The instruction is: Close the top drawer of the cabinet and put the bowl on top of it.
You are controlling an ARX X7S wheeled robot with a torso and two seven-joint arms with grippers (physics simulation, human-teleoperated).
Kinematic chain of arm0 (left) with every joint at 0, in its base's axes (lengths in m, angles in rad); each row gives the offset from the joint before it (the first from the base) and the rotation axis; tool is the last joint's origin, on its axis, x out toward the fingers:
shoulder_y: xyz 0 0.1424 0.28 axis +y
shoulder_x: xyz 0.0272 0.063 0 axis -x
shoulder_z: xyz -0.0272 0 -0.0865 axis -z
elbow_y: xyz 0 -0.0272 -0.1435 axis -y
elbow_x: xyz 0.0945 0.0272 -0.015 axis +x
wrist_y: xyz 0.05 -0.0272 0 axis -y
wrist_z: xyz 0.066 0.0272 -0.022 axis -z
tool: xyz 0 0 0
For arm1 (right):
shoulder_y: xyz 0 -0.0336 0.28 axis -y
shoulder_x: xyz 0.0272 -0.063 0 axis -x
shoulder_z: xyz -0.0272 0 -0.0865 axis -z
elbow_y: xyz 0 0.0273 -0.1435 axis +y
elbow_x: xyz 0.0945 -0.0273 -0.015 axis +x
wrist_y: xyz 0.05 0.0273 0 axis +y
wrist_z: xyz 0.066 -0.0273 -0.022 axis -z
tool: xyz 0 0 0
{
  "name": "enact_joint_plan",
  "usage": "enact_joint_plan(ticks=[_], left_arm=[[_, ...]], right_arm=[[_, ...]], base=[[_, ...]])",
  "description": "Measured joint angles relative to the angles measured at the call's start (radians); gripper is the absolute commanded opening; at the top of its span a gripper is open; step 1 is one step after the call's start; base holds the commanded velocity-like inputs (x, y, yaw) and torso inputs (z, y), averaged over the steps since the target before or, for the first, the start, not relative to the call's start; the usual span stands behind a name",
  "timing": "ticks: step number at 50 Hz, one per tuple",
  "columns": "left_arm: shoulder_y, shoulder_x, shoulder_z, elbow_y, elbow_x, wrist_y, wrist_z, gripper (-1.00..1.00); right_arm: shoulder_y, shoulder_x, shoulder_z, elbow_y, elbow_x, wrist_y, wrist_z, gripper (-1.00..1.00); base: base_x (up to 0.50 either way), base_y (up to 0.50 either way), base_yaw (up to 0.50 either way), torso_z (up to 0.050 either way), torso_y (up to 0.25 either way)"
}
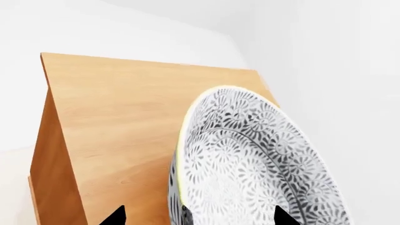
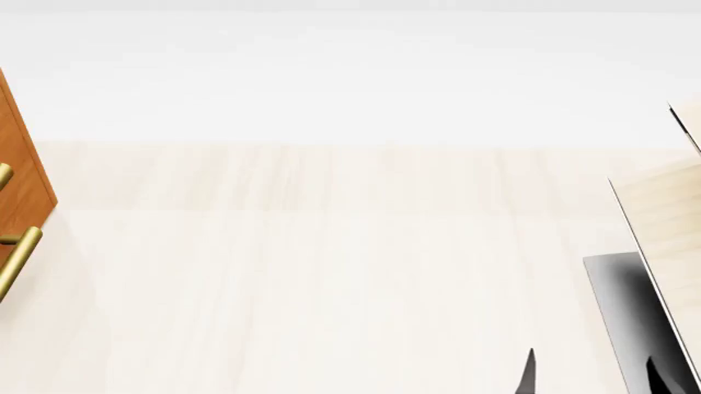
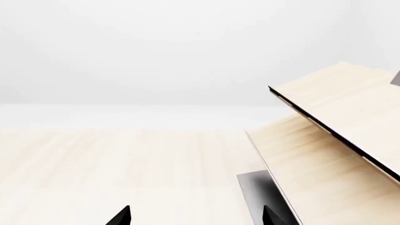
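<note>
In the left wrist view the grey-and-white floral bowl (image 1: 250, 159) is over the flat orange-brown top of the cabinet (image 1: 125, 117), close to the camera. My left gripper (image 1: 200, 218) is open, its two black fingertips (image 1: 115, 216) wide apart with the bowl's rim between them. Whether they touch the bowl does not show. The head view shows only a strip of the cabinet front (image 2: 22, 164) at the far left with two brass handles (image 2: 20, 258). I cannot tell there how the top drawer stands. My right gripper (image 3: 195, 216) (image 2: 593, 377) is open and empty over the pale floor.
A pale wood rack (image 2: 668, 230) on a black base (image 2: 619, 312) stands at the right, next to my right gripper; it also fills the right wrist view as slanted pale boards (image 3: 331, 140). Light wood floor (image 2: 328, 271) runs between cabinet and rack, with a white wall behind.
</note>
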Motion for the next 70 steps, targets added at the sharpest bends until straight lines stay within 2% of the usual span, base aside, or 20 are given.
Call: enact_joint_plan(ticks=[11,23,43,55,70], left_arm=[[0.018,-0.024,-0.042,0.089,-0.056,-0.064,-0.025,1.0],[0.135,-0.051,-0.164,0.28,-0.184,-0.171,-0.106,1.0],[0.317,-0.053,-0.43,0.611,-0.559,-0.392,-0.322,1.0],[0.414,-0.084,-0.474,0.82,-0.875,-0.472,-0.476,1.0],[0.628,-0.058,-0.52,1.153,-1.073,-0.551,-0.498,1.0]], right_arm=[[0.004,0.002,-0.004,0.004,0.0,0.0,-0.001,1.0],[-0.001,0.0,-0.01,0.014,-0.007,-0.012,-0.01,1.0],[0.0,-0.004,-0.024,0.023,-0.016,-0.025,-0.02,1.0],[-0.01,0.003,-0.017,0.007,-0.007,-0.022,-0.012,1.0],[-0.016,0.003,-0.011,0.01,-0.004,-0.027,-0.009,1.0]], base=[[0.0,0.0,0.0,0.0,0.0],[0.0,0.0,0.0,0.0,0.0],[0.0,0.0,0.0,0.0,0.0],[0.0,0.0,0.0,0.0,0.0],[0.0,0.0,0.0,0.0,0.0]])
